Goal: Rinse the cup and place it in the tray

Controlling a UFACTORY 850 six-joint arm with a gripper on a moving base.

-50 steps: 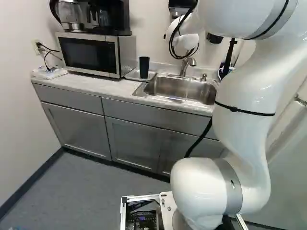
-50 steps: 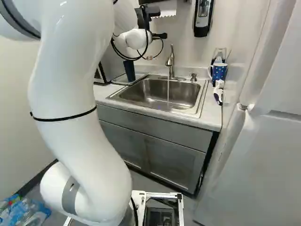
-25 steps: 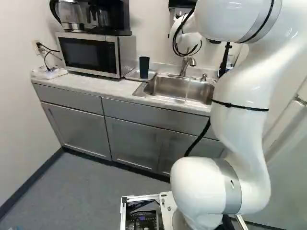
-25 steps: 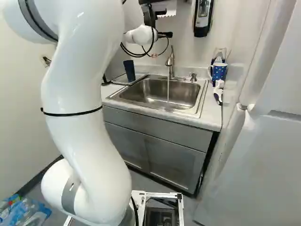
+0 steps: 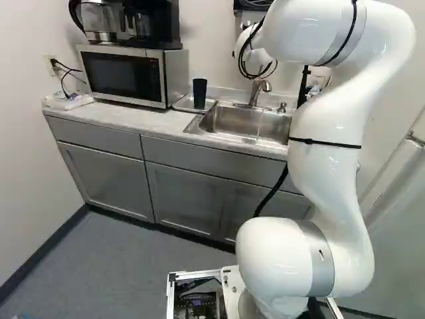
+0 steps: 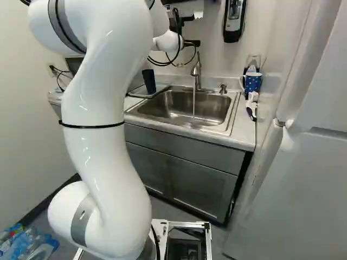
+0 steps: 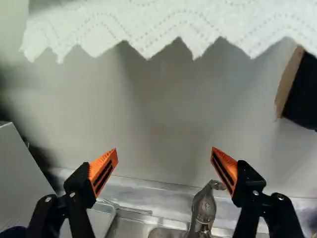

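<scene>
In the left base view, the base is keeping its place while the thick white arm [image 5: 325, 143] is swinging towards the middle; the tall dark plastic cup [image 5: 200, 93] is standing upright on the shallow metal tray [image 5: 182, 103], at the worktop's [image 5: 143, 119] back edge between microwave [image 5: 126, 76] and sink [image 5: 246, 123], just as before. In the right base view, the arm is likewise shifting inward, and water [image 6: 194, 103] is still running from the curved metal tap [image 6: 197, 70] — so the placing is looking done, though whether the cup is rinsed I cannot tell, and shutting the water is probably remaining. In the wrist view, the black gripper [image 7: 164, 149] is facing the wall — its orange pads [image 7: 103, 171] standing wide apart, released, grasping nothing — with the tap just beyond one finger.
</scene>
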